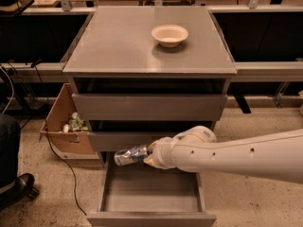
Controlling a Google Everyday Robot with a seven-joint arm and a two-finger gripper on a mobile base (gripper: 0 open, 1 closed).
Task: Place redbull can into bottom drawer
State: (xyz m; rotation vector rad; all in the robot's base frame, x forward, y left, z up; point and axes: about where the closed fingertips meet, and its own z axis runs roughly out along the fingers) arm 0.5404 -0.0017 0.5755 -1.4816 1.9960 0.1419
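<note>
The redbull can (129, 155), silver and blue, lies sideways in my gripper (146, 156), which is shut on its right end. The white arm reaches in from the right. The can hangs just in front of the middle drawer front and above the back left of the bottom drawer (151, 194). That drawer is pulled open towards the camera, and its grey inside holds nothing.
A white bowl (169, 34) sits on the grey cabinet top (118, 46). The two upper drawers (149, 106) are shut. A cardboard box (65, 129) with small items stands on the floor at the left, beside a cable (66, 167) and a person's leg with a black shoe.
</note>
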